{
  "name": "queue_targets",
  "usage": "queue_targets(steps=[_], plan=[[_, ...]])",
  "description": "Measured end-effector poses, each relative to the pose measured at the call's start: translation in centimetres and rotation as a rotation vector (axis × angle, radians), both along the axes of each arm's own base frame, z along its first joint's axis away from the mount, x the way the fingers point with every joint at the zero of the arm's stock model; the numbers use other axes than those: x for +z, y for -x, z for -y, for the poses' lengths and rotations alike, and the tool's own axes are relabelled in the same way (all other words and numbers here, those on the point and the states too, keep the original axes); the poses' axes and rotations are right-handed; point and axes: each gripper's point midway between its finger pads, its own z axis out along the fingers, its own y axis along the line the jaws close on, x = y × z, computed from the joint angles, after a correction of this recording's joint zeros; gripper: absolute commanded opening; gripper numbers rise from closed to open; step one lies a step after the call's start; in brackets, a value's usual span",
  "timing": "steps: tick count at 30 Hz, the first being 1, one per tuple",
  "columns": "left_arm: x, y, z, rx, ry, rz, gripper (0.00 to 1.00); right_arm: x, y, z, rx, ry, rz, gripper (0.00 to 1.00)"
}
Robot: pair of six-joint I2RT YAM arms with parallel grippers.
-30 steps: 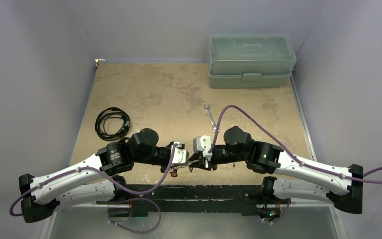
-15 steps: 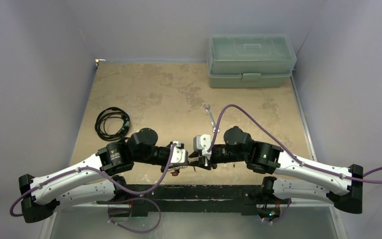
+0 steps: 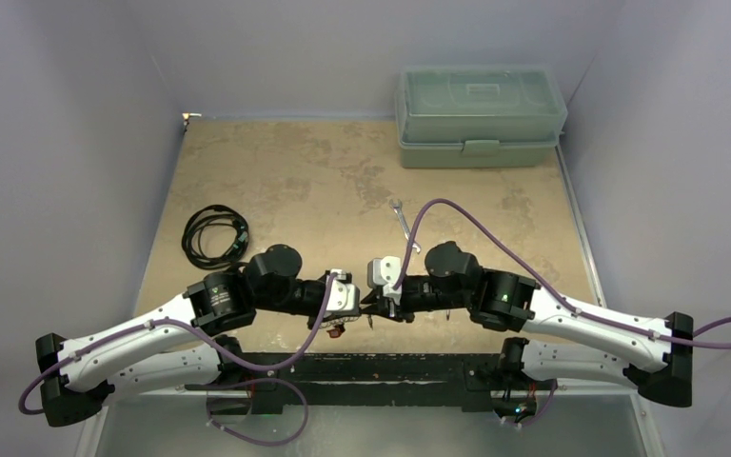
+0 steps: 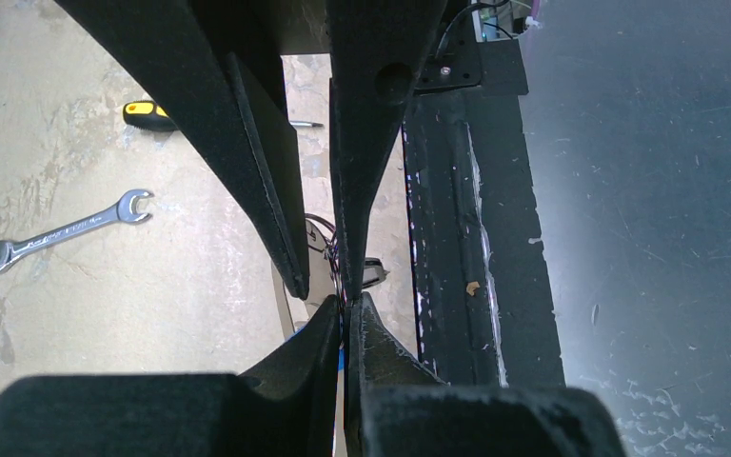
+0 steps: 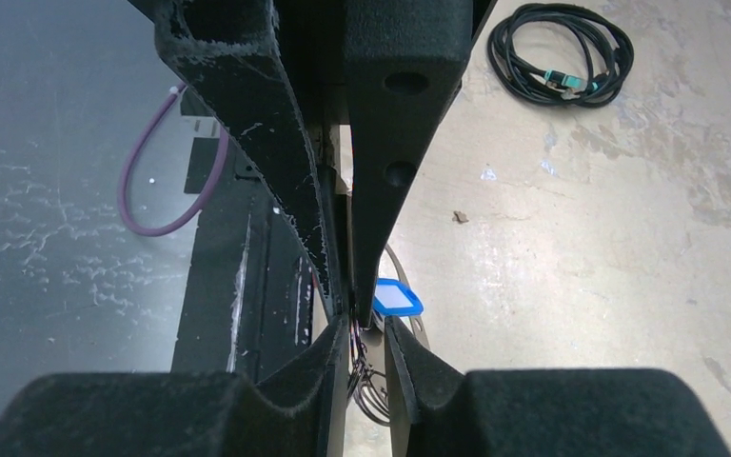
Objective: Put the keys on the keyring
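The two arms are meeting tip to tip just on the near side of the silver open-ended wrench [image 3: 402, 226], and the flat grey metal D-shaped keyring [image 5: 422, 324] is hanging there between their fingertips. The left gripper [image 4: 345, 310] is pressing its fingers fully together on a thin metal edge that appears to belong to the keyring. The right gripper [image 5: 365, 328] is standing only a sliver apart, with fine wire loops lying in the gap; whether it is actually pinching them I cannot tell. A tiny metal key with a blue plastic head [image 5: 397, 298] is sitting just beside the meeting fingertips. A small red piece [image 3: 333, 330], probably another key's head, is dangling below the left gripper, nearer than the wrench. Judging by their look, the keys are handling as very light, stiff and smooth things, liable to swivel or slip out of a loose pinch. The flat plastic head is looking like the best place to grip, leaving the rest of the key free. The keyring is looking thin and rigid with springy clips, so a hold on its flat body, away from the clip row, is seeming wisest, since forcing a clip may bend it.
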Motion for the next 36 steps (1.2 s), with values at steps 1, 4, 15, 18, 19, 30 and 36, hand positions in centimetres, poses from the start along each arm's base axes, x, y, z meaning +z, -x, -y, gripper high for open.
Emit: queue_targets(steps=[1, 4, 15, 18, 19, 30, 36], plan=[[0.0, 0.0, 0.0, 0.000, 0.000, 0.000, 0.00, 0.0, 0.0, 0.0, 0.000, 0.002, -0.001, 0.23], [0.0, 0.0, 0.0, 0.002, -0.001, -0.002, 0.00, -0.3, 0.0, -0.1, 0.001, 0.013, -0.006, 0.22], [-0.4, -0.1, -0.2, 0.010, -0.011, -0.011, 0.00, -0.8, 0.1, -0.2, 0.005, 0.036, -0.025, 0.00], [-0.4, -0.1, -0.2, 0.010, -0.010, -0.012, 0.00, -0.7, 0.1, -0.2, 0.007, 0.037, -0.025, 0.00], [-0.4, -0.1, -0.2, 0.010, -0.009, -0.012, 0.08, -0.7, 0.2, -0.2, 0.007, 0.038, -0.026, 0.00], [2.2, -0.6, -0.6, 0.046, 0.088, 0.025, 0.59, 0.9, 0.2, 0.6, -0.003, -0.007, -0.002, 0.00], [4.9, -1.2, -1.7, 0.095, 0.181, 0.097, 0.55, 2.7, 0.5, 1.3, -0.002, -0.062, 0.023, 0.00]])
